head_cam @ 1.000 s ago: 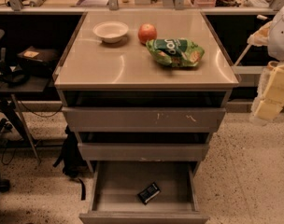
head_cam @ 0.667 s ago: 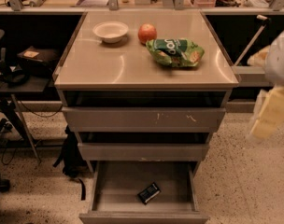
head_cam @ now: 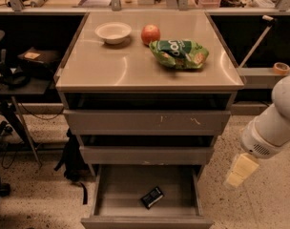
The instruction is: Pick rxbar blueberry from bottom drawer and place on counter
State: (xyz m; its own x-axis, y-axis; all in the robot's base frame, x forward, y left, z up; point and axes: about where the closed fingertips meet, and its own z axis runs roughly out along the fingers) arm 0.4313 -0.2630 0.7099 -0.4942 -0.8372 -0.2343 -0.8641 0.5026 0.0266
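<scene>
1. Down at floor level, the bottom drawer [head_cam: 103,194] is pulled out, and the rxbar blueberry [head_cam: 152,197] is the one thing lying on its flat floor. It sits right of centre and towards the front, turned at a slant and apart from the walls.
2. Its wrapper is dark with pale label marks, which I cannot read from here.
3. Up on the counter [head_cam: 135,66], a crinkled green snack bag [head_cam: 179,54] lies towards the right. It has pale lettering across the top, and I cannot make out the word.
4. A red apple [head_cam: 150,34] stands just behind the bag's left end, and a white bowl [head_cam: 113,32] sits a little further left. The bowl's pale inside and outer front side show.
5. Two drawer fronts sit between the counter and the open drawer. The upper front [head_cam: 145,122] has pale scratches, and the lower front [head_cam: 145,154] is plain.
6. Off to the right of the cabinet, the white arm [head_cam: 274,123] slopes downward. The gripper [head_cam: 241,171] hangs from it as a pale cream block above the speckled floor, outside the drawer and well apart from the bar. I cannot make out whether it is spread or closed.
</scene>
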